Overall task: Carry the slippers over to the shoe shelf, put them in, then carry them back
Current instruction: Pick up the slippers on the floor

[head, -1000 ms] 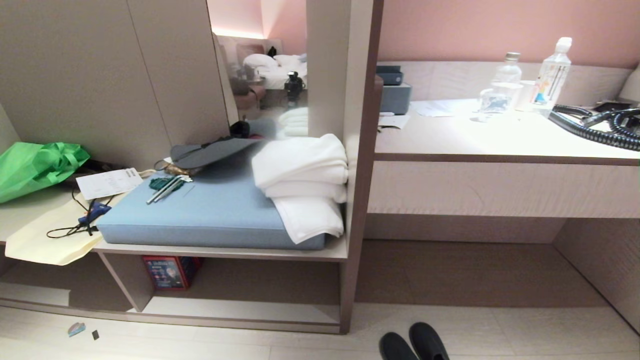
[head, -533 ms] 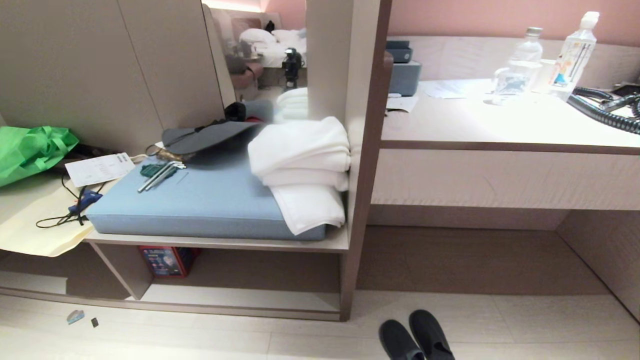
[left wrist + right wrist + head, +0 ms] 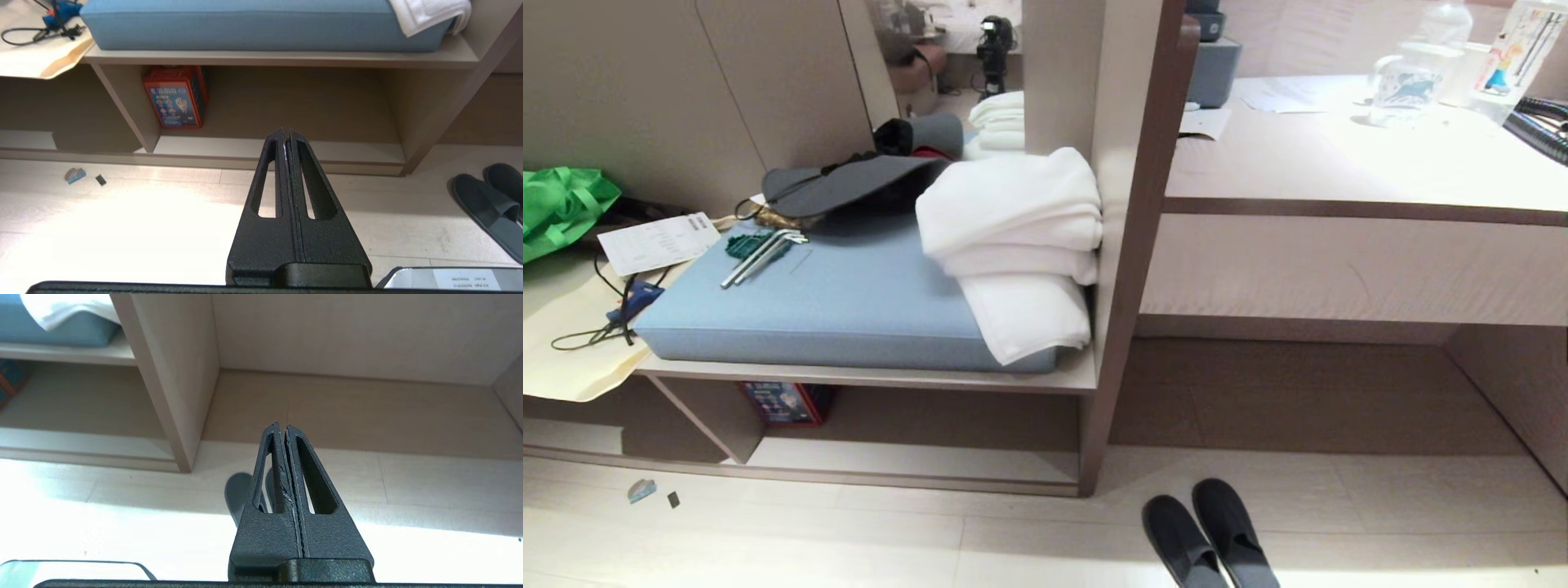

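The pair of dark blue-grey soft cloth slippers point(image 3: 1207, 535) sits side by side on the pale floor, toes pointing toward the furniture. They lie just past the foot of the tall brown-edged upright wooden panel point(image 3: 1123, 269), on its desk side. The low, wide grey-beige wooden shoe shelf point(image 3: 915, 464) opens on the other side of that panel, under the blue cushion point(image 3: 833, 306). Nothing has been picked up yet.

The left gripper point(image 3: 285, 134) has its two black fingers pressed together with nothing between them, and it points toward the shelf opening. The right gripper point(image 3: 282, 428) is also pressed closed and empty, hanging above the slippers with the panel's foot near.

Several things could go wrong. If a claw comes down without spreading its fingers first, it would only poke and push a slipper away. The slippers are soft and flat, so a pinch may slip off or catch only one. The panel stands between the slippers and the shelf, so an arm swinging across could bump it. A red and blue printed box point(image 3: 175, 98) stands deep in the shelf beside the slanted wooden support point(image 3: 126, 110) and could be knocked.
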You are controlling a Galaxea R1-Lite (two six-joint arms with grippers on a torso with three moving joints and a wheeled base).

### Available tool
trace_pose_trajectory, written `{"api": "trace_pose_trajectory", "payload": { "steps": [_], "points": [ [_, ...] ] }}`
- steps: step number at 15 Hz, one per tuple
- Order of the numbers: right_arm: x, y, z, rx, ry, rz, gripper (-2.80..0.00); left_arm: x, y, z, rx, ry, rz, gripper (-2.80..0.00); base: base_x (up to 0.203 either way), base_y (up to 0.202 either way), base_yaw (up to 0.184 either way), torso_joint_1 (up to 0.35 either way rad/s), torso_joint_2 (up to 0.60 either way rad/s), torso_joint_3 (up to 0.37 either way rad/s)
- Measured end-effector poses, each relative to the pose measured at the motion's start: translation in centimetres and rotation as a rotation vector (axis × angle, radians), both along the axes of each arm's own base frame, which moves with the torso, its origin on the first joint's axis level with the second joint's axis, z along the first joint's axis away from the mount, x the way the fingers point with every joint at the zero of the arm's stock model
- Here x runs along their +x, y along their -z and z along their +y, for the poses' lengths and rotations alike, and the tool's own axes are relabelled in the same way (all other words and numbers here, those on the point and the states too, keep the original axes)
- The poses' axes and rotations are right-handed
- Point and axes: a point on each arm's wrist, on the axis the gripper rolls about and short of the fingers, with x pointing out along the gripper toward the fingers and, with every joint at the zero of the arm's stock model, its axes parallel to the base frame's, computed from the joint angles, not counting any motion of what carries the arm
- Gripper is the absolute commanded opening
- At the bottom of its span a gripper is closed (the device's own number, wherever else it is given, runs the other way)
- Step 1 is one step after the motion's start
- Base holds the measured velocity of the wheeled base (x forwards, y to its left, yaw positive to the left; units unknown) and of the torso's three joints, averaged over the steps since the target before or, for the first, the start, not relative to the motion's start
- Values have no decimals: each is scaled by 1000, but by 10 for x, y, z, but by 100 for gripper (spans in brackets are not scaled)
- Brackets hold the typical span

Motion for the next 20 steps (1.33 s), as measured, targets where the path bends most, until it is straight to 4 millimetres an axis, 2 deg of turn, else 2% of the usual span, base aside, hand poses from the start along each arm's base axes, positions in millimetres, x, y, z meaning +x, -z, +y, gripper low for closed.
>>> {"api": "trace_pose_trajectory", "payload": {
  "steps": [20],
  "points": [
    [0, 0, 0, -1, 0, 0, -280, 0, 0, 0, 0, -1, 0, -280, 0, 0, 0, 3, 4, -197]
  ]
}}
